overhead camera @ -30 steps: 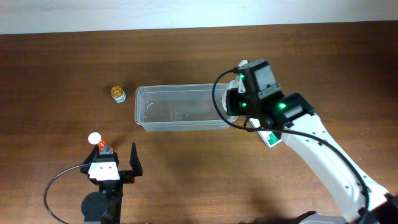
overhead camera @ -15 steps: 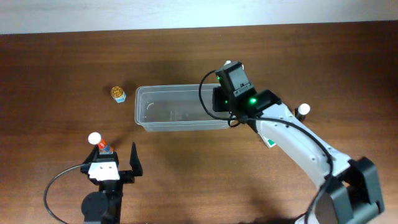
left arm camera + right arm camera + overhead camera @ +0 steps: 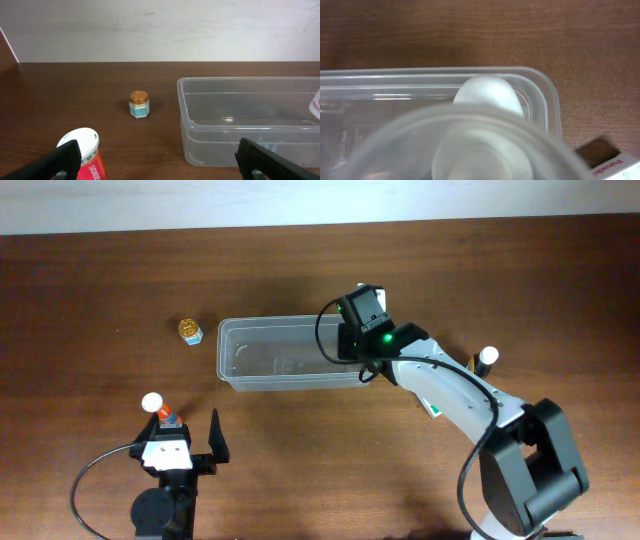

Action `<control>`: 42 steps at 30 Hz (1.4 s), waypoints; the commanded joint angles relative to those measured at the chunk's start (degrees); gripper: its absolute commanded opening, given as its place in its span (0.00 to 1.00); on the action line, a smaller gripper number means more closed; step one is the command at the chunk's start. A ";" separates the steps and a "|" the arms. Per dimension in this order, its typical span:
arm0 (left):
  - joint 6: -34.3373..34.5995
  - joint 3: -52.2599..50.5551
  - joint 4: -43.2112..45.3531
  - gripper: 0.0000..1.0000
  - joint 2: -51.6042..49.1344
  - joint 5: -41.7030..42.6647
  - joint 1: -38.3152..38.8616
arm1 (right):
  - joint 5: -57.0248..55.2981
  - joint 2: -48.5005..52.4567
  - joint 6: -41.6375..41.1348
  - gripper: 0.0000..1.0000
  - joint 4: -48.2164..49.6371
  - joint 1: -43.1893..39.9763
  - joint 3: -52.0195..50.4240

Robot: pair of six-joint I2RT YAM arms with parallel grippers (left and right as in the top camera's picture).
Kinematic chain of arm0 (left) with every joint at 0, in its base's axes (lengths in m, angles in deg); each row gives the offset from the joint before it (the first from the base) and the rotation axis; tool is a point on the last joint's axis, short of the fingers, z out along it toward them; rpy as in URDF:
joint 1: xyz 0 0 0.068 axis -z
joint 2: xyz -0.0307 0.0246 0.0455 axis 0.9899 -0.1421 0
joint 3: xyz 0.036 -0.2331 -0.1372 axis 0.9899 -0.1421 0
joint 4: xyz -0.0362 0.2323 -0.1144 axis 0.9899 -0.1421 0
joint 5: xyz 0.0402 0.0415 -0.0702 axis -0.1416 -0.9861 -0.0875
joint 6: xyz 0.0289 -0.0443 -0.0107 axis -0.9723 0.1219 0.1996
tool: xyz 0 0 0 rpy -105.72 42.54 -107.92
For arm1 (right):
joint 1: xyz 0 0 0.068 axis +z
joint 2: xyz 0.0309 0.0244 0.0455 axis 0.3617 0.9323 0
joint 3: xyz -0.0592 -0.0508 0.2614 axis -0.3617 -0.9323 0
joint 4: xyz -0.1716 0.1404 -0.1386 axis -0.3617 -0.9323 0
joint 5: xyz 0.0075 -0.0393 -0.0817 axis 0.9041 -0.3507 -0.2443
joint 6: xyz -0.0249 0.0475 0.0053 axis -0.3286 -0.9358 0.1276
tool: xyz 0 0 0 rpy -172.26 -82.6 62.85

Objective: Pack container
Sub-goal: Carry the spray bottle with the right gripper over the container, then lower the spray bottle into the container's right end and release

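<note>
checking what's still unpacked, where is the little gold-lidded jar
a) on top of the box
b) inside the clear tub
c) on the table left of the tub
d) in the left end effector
c: the gold-lidded jar stands on the bare table, outside the container and apart from its left end.

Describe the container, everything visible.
The container is a clear plastic rectangular tub with rounded corners and a rim, lidless, upright on the brown table. Its floor looks bare. The right gripper holds a white item at its right end; contact with the wall can't be told.
</note>
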 commanded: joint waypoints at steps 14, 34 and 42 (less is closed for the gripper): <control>-0.24 -0.55 0.04 0.99 0.35 0.61 -0.35 | -3.41 1.92 -2.51 0.16 0.61 0.46 0.83; -0.24 -0.55 0.04 0.99 0.35 0.61 -0.35 | -2.80 4.50 -2.71 0.36 1.44 0.83 0.83; -0.24 -0.55 0.04 0.99 0.35 0.61 -0.35 | -2.82 4.37 -2.64 0.49 2.10 0.83 0.92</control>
